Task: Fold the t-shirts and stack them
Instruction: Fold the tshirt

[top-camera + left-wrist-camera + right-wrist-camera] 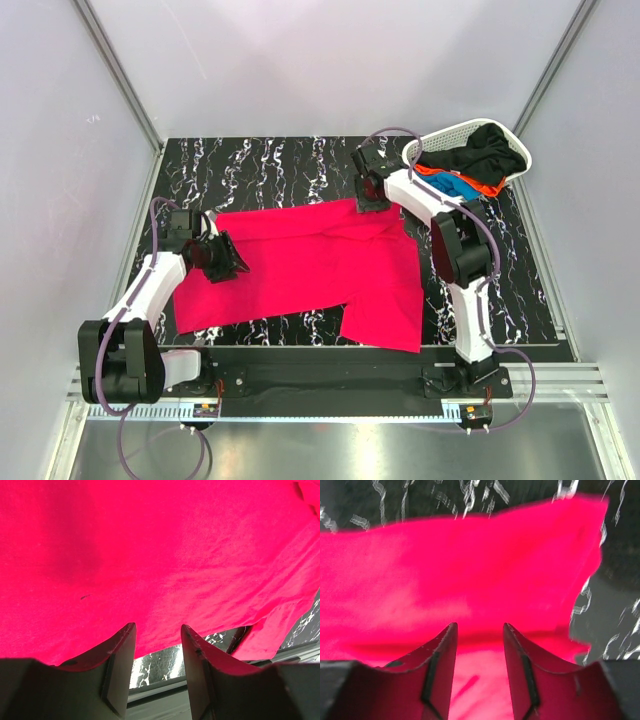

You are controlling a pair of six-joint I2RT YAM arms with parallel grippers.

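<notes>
1. A large pinkish-red shirt (300, 270) lies spread out on the black white-veined table (260, 165), between the two arms. It is mostly flat, and one part reaches toward the table's near edge on the right.
2. The shirt's cloth is a plain solid colour. The left wrist view shows one small dark fleck (85, 597) on it, too small to tell what it is.
3. The left gripper (226, 258) sits low at the shirt's left edge. In its wrist view the fingers (122, 655) stand apart. The gap between them shows the hem and a strip of table, and no cloth is pinched.
4. The right gripper (372, 203) is at the shirt's far edge, near the middle of the table. Its fingers (520, 655) are spread. Red cloth shows through the gap beneath them, and the blurred picture shows no pinch on it.
5. A white lattice basket (455, 135) stands tilted at the far right corner. It holds a crumpled black shirt (490, 150) on top, with a blue shirt (455, 186) and an orange shirt (490, 190) showing under it at the basket's near side.
6. The red shirt and the basket lie close together.
</notes>
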